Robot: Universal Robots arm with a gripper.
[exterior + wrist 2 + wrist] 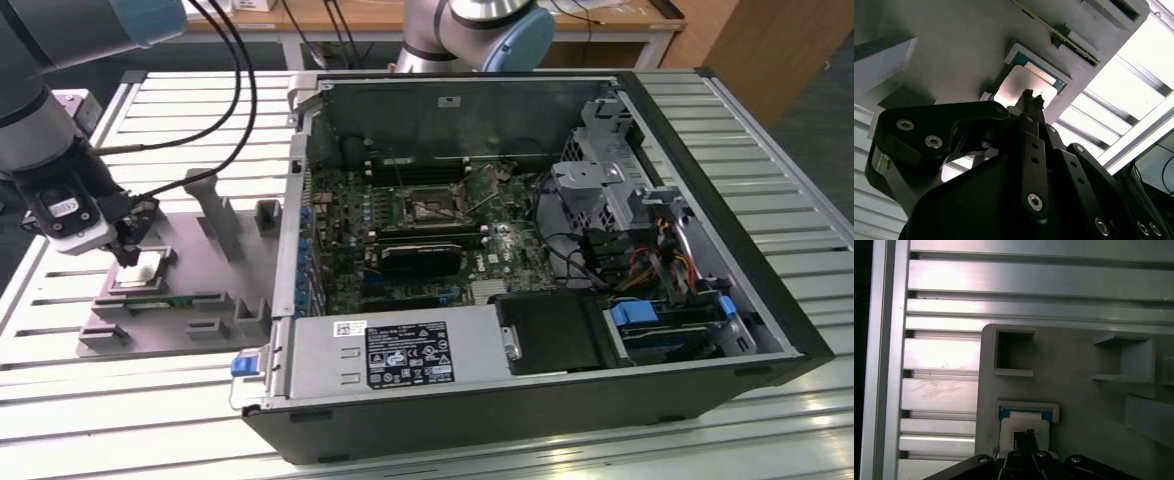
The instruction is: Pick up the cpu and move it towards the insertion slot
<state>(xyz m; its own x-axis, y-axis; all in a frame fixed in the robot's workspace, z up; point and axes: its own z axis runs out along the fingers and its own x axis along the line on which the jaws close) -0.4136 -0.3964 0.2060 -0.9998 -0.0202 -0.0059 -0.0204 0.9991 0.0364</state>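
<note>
Silver cpu (140, 268): lies flat in its pocket on the grey fixture (200, 300), directly beneath the jaws. Its bright top faces up with a darker rim around it.
Jaws: drawn together with nothing grasped. The fingertips (1028, 96) are all but touching each other and are poised over the middle of the chip's top. In the first wrist view the fingertips (1026, 436) cover part of that top. I cannot tell whether they touch it.
Slot (430, 205): square metal frame with a dark centre on the green board (350, 245) inside the open case (694, 330). It is well apart from the jaws, beyond the fixture's posts and the case wall.
Table (787, 150): aluminium slats carrying both fixture and case.
Step in hand: the pick. The chip is not yet lifted from its pocket.
Doing it well: tips closed over the centre have nothing to grip on a flat chip. By my reading the jaws must span two opposite edges, squared to the chip's sides and level with it, and close gently on the rim.
Watch for: the pocket lip (1028, 406) hugs the chip, so there is little room beside its edges. A tilted grasp could jam it against the wall.
</note>
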